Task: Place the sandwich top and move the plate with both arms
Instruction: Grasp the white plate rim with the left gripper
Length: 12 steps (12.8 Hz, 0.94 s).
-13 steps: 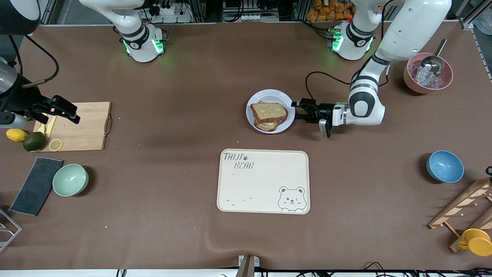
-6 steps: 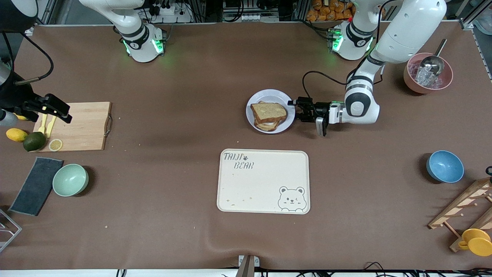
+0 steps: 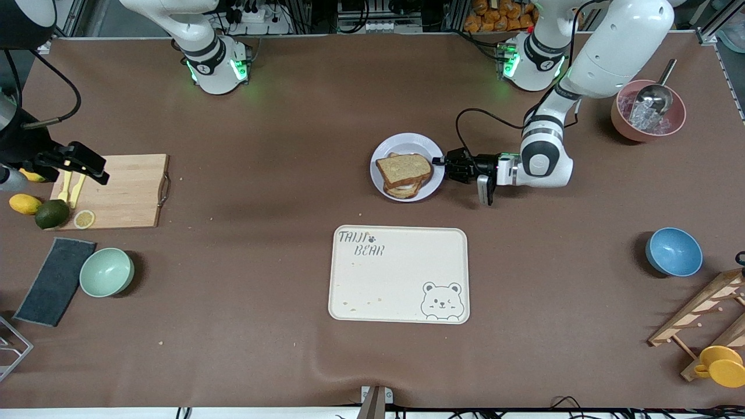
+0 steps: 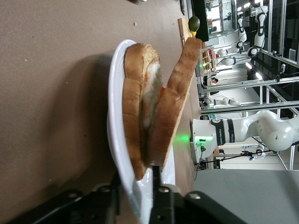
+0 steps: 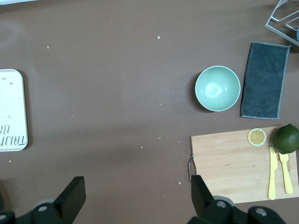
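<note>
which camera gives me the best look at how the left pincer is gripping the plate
The left wrist view: the plate rim runs between the left pincer fingers, seen edge-on under the sandwich top. The front view only shows the pincer meeting the rim from above. The right wrist view shows no plate.

Brown sandwich top (image 3: 404, 169) on lavender plate (image 3: 407, 141).

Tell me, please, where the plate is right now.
In the front view, the plate sits mid-table, farther from the camera than the bear tray, its rim between the left tool's fingers.
</note>
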Tool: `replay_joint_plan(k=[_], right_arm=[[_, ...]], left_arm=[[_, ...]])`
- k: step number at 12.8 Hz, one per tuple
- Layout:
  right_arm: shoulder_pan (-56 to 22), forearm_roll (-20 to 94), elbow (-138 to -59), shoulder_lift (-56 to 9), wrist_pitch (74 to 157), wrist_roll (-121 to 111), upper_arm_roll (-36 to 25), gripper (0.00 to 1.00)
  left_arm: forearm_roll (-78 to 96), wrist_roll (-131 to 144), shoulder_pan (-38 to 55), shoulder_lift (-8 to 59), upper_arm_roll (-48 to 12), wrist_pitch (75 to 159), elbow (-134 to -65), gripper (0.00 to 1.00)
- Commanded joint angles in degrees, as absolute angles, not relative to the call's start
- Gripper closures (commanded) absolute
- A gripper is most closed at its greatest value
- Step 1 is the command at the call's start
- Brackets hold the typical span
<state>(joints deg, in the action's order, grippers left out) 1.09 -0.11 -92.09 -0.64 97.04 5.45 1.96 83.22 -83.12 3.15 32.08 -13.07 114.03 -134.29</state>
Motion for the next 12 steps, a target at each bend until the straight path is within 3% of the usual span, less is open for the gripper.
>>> replay_joint_plan(k=[1, 12], right_arm=[[1.49, -1.14, -91.32, -0.44, 96.42, 6.94, 2.37, 0.00], [3.08, -0.35, -91.49, -1.05, 96.33, 8.00, 2.37, 0.00]], left_arm=[[84.90, -84.99, 2.90, 32.34, -13.45, 113.91, -134.65, 1.00], [84.90, -81.41, -1.58, 34.55, -13.45, 109.87, -134.21, 1.00]])
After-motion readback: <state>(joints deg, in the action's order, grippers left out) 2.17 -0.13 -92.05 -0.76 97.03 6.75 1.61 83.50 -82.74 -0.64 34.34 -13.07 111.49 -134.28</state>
